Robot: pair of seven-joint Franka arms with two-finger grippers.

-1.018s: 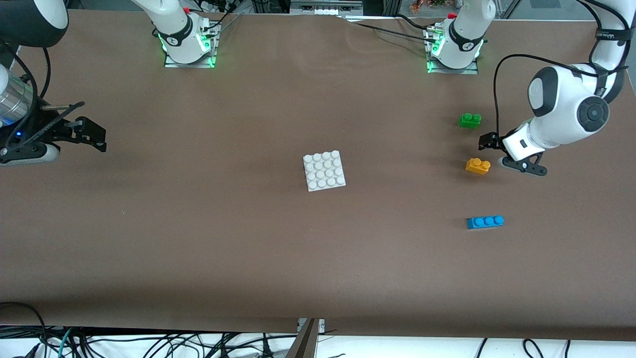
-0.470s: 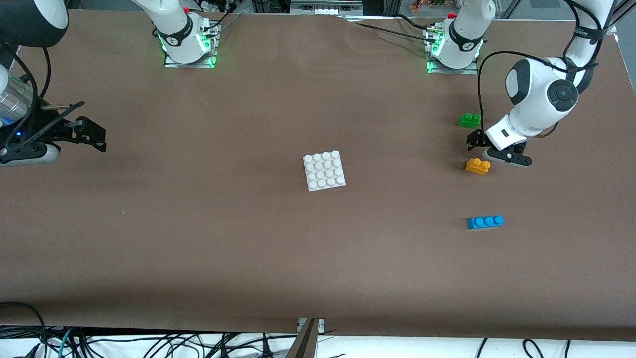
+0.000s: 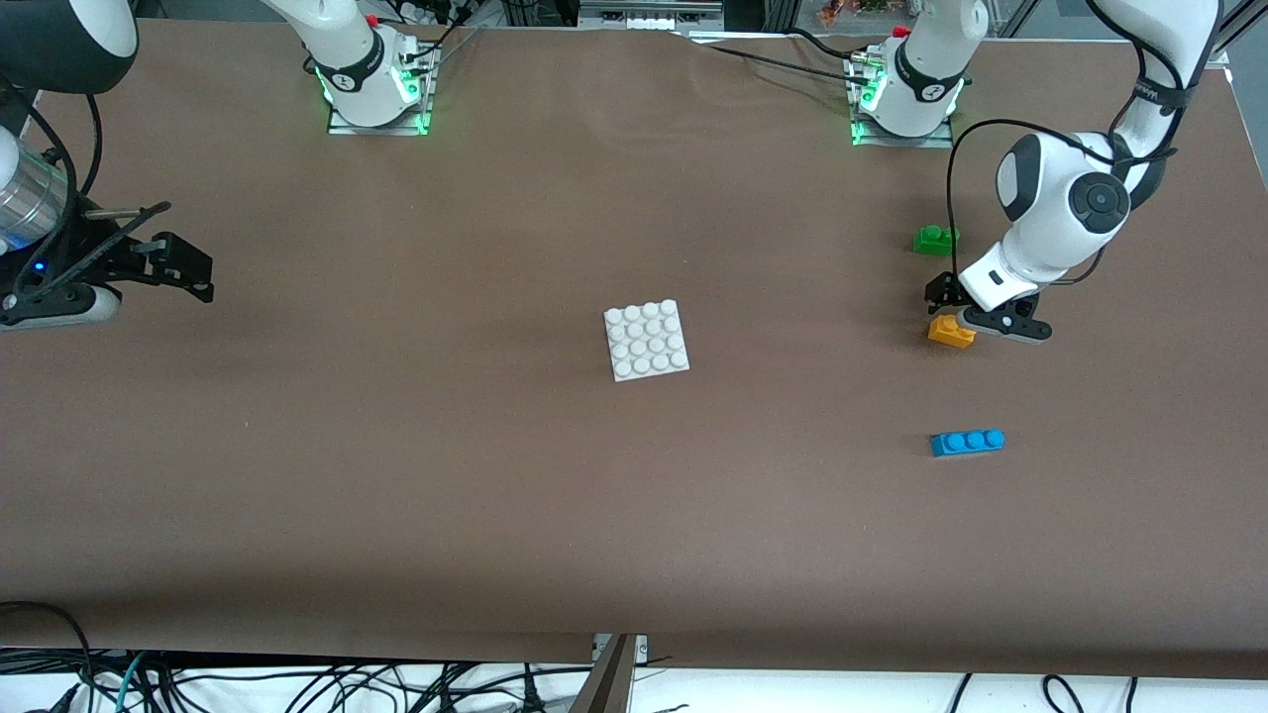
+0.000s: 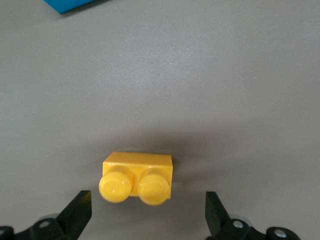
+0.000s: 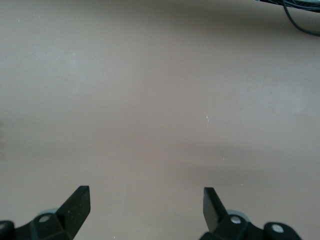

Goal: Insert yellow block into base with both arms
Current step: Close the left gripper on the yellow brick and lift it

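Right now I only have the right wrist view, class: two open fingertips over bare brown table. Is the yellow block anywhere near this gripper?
Observer: No. The yellow block lies toward the left arm's end of the table, and the right gripper waits at the other end.
Operator: Is the left arm doing anything with it?
Observer: The left gripper hovers open just over the block, one finger on each side, not touching it.
Operator: And where is the base?
Observer: The base sits mid-table with nothing on its studs.
Operator: Any bricks to avoid?
Observer: A green brick lies farther from the front camera than the block, a blue brick nearer.
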